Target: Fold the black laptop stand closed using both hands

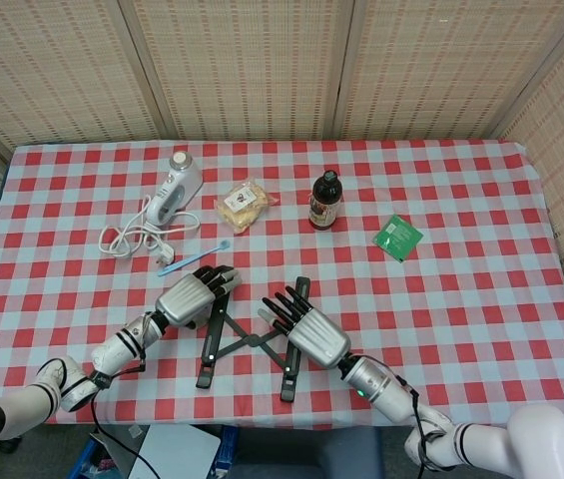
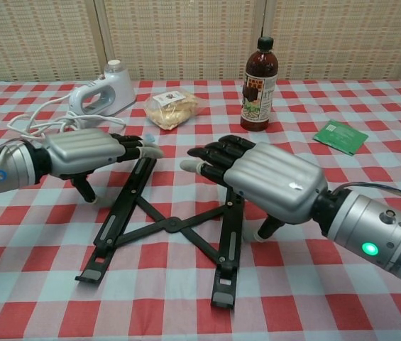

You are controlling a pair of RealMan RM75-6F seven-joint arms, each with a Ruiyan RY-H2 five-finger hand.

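Note:
The black laptop stand (image 1: 252,341) (image 2: 168,226) lies spread open in an X shape near the table's front edge, two long bars joined by crossed links. My left hand (image 1: 194,295) (image 2: 86,150) hovers over the upper end of the left bar, fingers stretched forward and apart, holding nothing. Over the upper part of the right bar, my right hand (image 1: 309,329) (image 2: 264,177) is held palm down with its fingers extended, thumb reaching toward the table beside the bar. Whether either hand touches the stand is unclear.
Behind the stand are a white hand mixer (image 1: 175,186) with its coiled cord (image 1: 137,238), a blue spoon (image 1: 194,258), a bagged snack (image 1: 243,205), a dark bottle (image 1: 324,200) and a green packet (image 1: 397,238) on the red checked tablecloth (image 1: 481,299).

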